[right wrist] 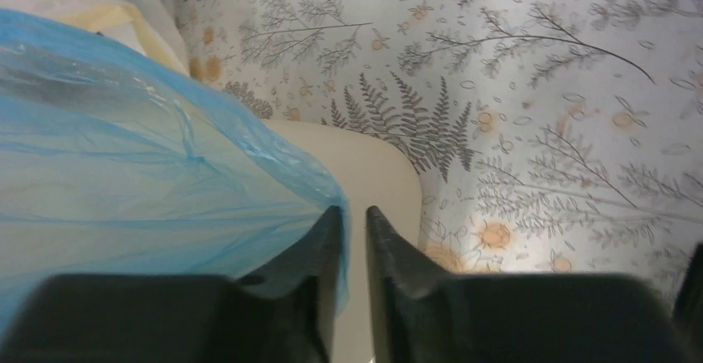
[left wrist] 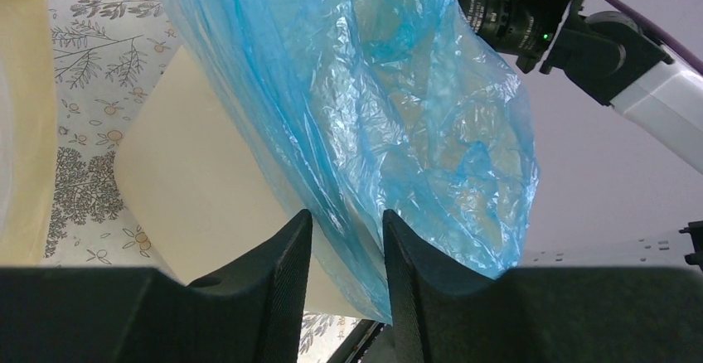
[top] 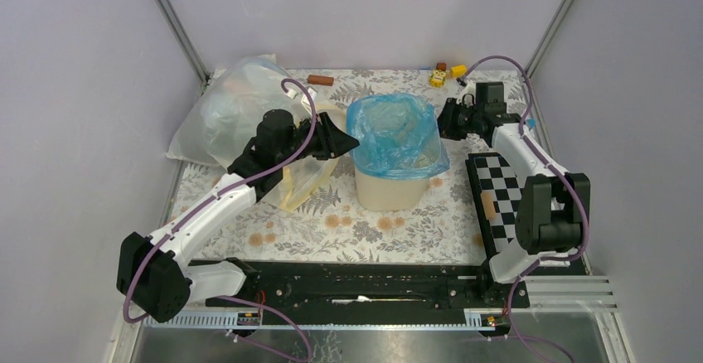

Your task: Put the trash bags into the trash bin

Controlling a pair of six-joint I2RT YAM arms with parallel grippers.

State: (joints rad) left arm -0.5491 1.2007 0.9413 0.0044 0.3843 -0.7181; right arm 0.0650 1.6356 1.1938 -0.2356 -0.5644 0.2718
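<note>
Top external view, big to small: on the floral tabletop (top: 390, 230) the larger clear bag (top: 232, 106) lies off to the left (no part of this job). The trash bin (top: 390, 191) stands mid-table with one trash bag (top: 394, 131) already in it. The blue film is spread open across the mouth and folded down over the rim, hanging lower at the near corners. That reads as most of the task done; what seems left is evening the hem and letting go. The left fingers (left wrist: 282, 272) stand partly apart astride the draped film and bin wall — whether they pinch it I cannot tell. The right fingers (right wrist: 394, 255) are a narrow slit apart at the bin's right rim, the film's edge brushing one, nothing clamped.
</note>
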